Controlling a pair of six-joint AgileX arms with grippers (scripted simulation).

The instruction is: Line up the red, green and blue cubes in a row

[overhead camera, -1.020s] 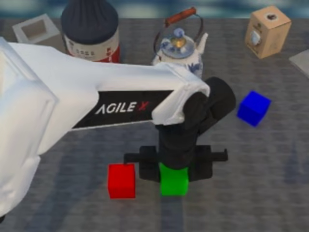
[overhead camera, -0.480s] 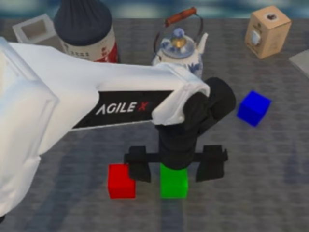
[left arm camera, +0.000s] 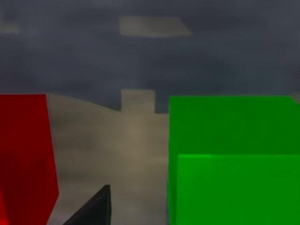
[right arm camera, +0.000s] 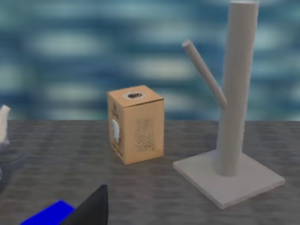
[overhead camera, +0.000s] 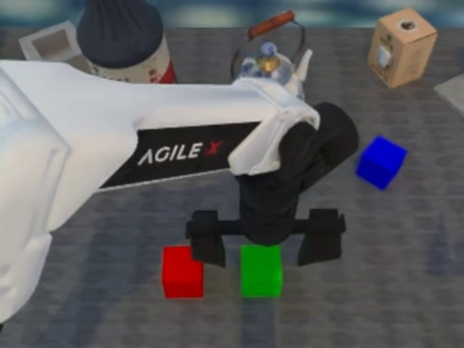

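Left end effector (overhead camera: 264,243) low over the table (overhead camera: 406,290), fingers wide apart; wrist vertical

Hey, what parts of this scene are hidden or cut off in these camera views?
- Teapot: top view, lower body hidden behind the left arm.
- Dark jar: top view, base covered by the arm.
- Red cube and green cube: left wrist view, both cut by the picture's edges.
- Blue cube: right wrist view, only a corner shows.
- Right gripper: not in the top view.

You're looking at a rendered simulation scene: a grey textured surface (overhead camera: 406,290), blurred blue backdrop, and scattered props like a porcelain teapot (overhead camera: 272,69) and cardboard box (overhead camera: 401,47).
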